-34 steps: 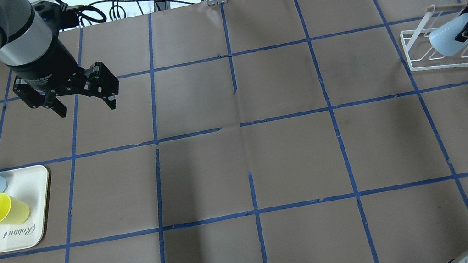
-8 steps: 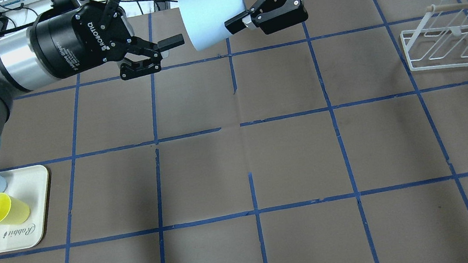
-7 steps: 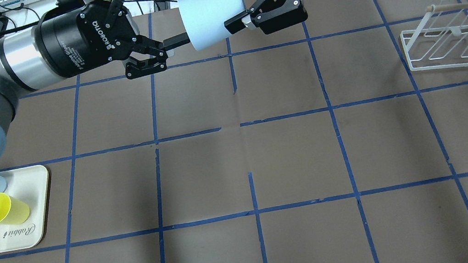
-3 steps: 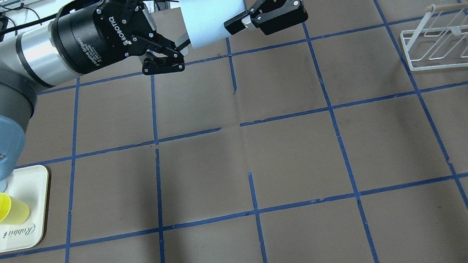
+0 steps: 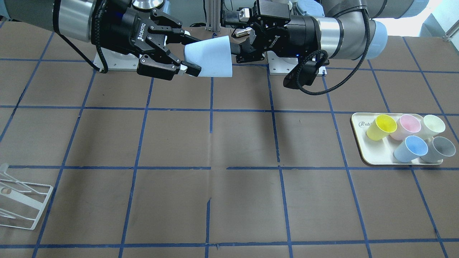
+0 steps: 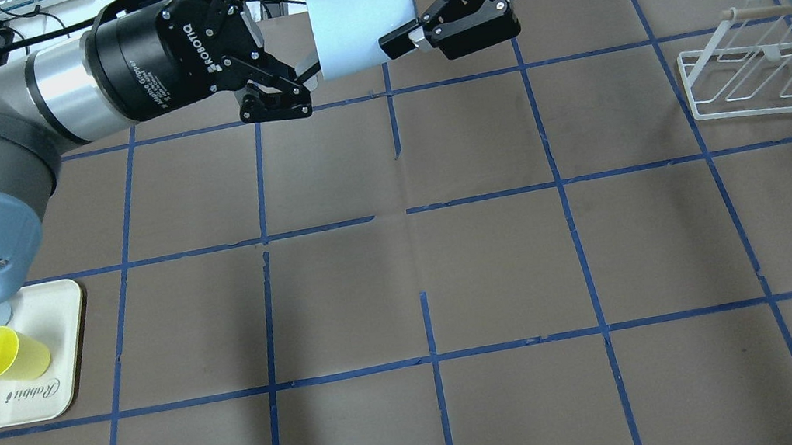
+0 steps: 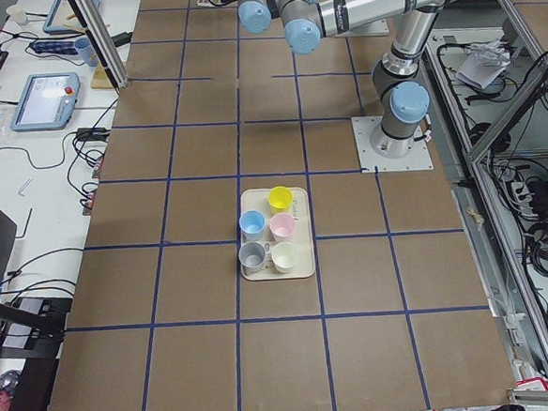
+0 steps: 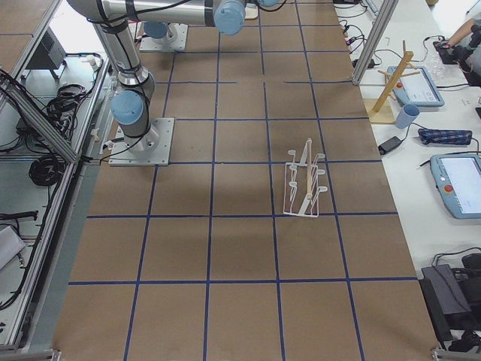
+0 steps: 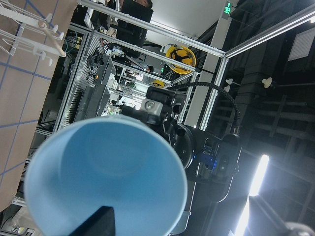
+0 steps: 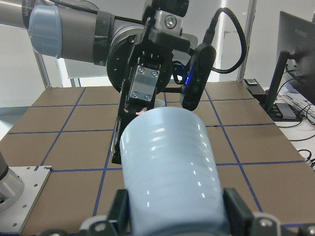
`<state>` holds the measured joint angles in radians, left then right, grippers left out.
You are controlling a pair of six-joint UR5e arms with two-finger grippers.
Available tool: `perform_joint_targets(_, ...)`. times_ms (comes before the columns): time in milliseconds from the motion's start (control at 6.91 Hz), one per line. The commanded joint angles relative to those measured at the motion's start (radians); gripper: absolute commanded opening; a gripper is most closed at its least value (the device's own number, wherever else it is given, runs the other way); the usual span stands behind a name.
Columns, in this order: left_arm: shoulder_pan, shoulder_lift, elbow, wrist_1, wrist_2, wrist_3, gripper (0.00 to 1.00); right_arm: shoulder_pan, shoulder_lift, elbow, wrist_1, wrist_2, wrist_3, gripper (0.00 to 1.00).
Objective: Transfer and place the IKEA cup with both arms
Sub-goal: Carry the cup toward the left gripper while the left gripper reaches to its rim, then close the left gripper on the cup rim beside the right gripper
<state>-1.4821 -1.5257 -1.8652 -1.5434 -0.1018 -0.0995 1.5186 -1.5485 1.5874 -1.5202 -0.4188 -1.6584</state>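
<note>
Pale blue cup [image 6: 355, 24] lies sideways in the air over the far middle of the table [image 6: 496, 262], mouth to the left. Right gripper [image 6: 402, 9] is clamped on its base end. Left gripper [image 6: 298, 52] is spread wide at the rim, one finger [image 9: 96, 223] at the mouth's edge.
</note>
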Motion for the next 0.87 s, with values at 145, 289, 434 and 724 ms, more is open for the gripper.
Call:
perform_joint_targets(145,0.017,0.005,0.004,0.081,0.022,-0.06,1.0,0.0,-0.001,-0.001,0.0,0.0,0.002,0.21)
perform_joint_targets(289,0.029,-0.004,0.004,0.097,0.068,-0.062,1.0,0.0,-0.001,-0.001,0.0,0.0,0.002,0.21)
perform_joint_targets(434,0.034,-0.005,0.004,0.117,0.089,-0.062,1.0,0.0,-0.001,0.0,0.002,-0.002,0.002,0.21)
perform_joint_targets(724,0.034,-0.005,0.008,0.126,0.175,-0.065,0.99,-0.001,0.001,0.0,0.002,-0.003,0.002,0.21)
